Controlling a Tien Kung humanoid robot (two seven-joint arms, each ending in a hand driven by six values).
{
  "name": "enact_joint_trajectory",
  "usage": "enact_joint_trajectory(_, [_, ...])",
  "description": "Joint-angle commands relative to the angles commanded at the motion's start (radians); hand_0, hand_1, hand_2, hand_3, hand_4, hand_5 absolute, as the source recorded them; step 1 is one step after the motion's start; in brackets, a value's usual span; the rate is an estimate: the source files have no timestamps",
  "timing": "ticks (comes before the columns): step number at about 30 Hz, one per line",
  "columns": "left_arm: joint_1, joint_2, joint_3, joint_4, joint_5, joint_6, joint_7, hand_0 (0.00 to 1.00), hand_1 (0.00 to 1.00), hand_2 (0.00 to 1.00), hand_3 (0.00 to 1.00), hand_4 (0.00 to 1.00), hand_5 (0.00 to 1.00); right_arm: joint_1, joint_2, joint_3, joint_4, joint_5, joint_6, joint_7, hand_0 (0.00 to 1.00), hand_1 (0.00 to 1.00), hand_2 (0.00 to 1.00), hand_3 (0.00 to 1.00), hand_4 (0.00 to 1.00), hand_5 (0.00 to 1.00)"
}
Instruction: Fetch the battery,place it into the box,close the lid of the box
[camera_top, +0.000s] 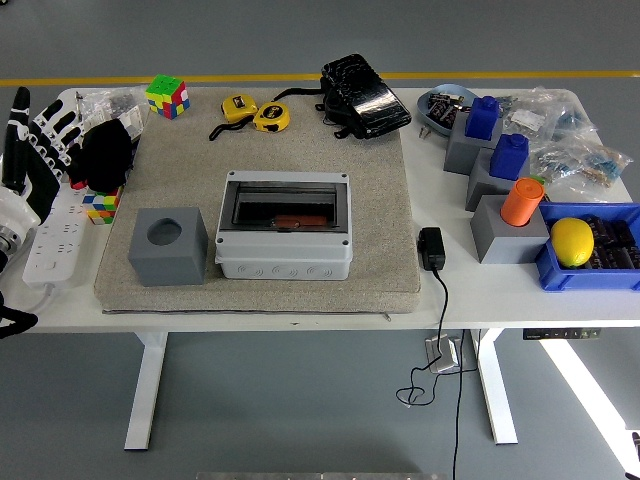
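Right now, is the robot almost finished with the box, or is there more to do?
It looks nearly finished. The grey box sits on the mat with its dark see-through lid down, and something reddish shows inside, probably the battery. Nothing is in hand: the left hand is at the table's left edge, fingers spread and empty. Nothing obvious seems left.

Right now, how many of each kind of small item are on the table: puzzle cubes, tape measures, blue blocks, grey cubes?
Multicoloured puzzle cubes: 2, one at the far edge, one at the left
Yellow tape measures: 2
Blue plastic blocks: 2
Grey cubes: 4
Total: 10
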Motion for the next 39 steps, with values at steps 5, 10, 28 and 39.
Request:
enact_joint_trajectory(5, [0.014,-0.022,-0.039,-0.009,0.208,0.006,-0.009,0.918,0.919,0.896,0.91,0.998,0.998,0.001,0.002,0.0,0.0,0.001,0.0,0.002,0.818,0.756,0.733,0.792,0.998,0.998])
enact_joint_trajectory(10, [0.025,-0.033,-0.046,0.005,0.258,0.048,-0.099,0.886,0.872,0.843,0.852,0.998,0.998,0.001,0.003,0.002,0.0,0.001,-0.001,0.004,0.819,0.755,0.732,0.791,0.998,0.998])
enact_joint_trajectory(28, [0.035,-0.07,-0.011,0.056,-0.01,0.43,-0.454,0.019,0.002,0.01,0.002,0.793,0.471,0.001,0.009,0.01,0.0,0.0,0.002,0.008,0.818,0.756,0.731,0.791,0.998,0.998])
enact_joint_trajectory(39, [0.037,-0.075,-0.016,0.05,-0.031,0.424,-0.489,0.025,0.002,0.008,0.006,0.745,0.424,0.003,0.006,0.005,0.0,0.001,0.002,0.008,0.818,0.755,0.731,0.791,0.998,0.998])
